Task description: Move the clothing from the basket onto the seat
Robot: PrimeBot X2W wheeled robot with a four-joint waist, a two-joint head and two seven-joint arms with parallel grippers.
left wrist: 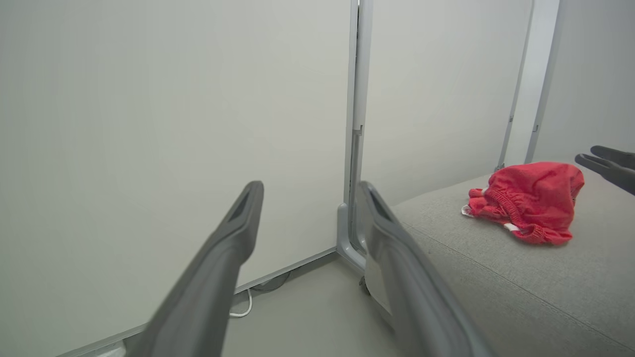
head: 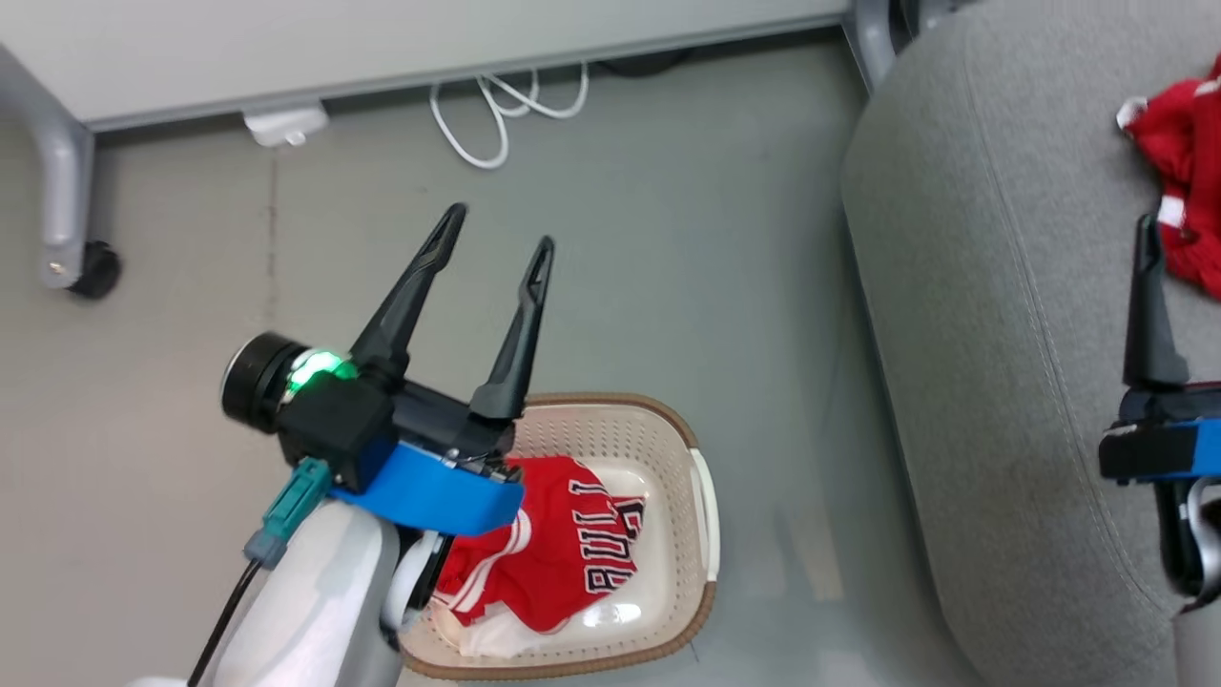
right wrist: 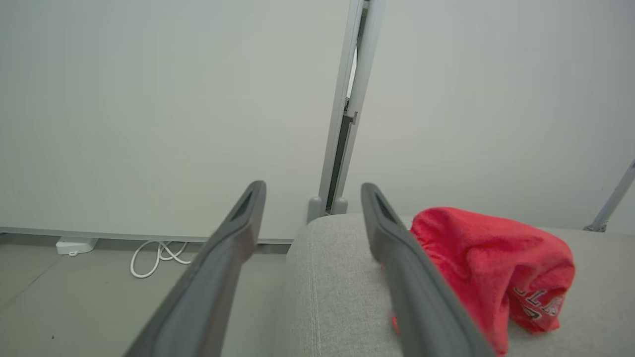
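One red piece of clothing point(head: 563, 553) with dark-and-white lettering lies crumpled in the cream basket point(head: 703, 496) on the floor. My left gripper point(head: 502, 227) hovers above the basket's far left corner, open and empty; its fingers point(left wrist: 238, 233) point at the wall. A second red garment point(head: 1188, 181) sits bunched on the grey seat point(head: 992, 363). My right gripper point(right wrist: 312, 187) is open above the seat with nothing between its fingers. That garment point(right wrist: 491, 253) lies just right of its right finger. One right finger point(head: 1149, 296) shows at the head view's right edge.
A pale partition wall point(head: 382, 38) runs along the back, with a white cable point(head: 506, 105) and a white adapter point(head: 284, 124) at its foot. A grey leg with a black caster point(head: 91, 269) stands at far left. Bare grey floor point(head: 782, 382) separates basket and seat.
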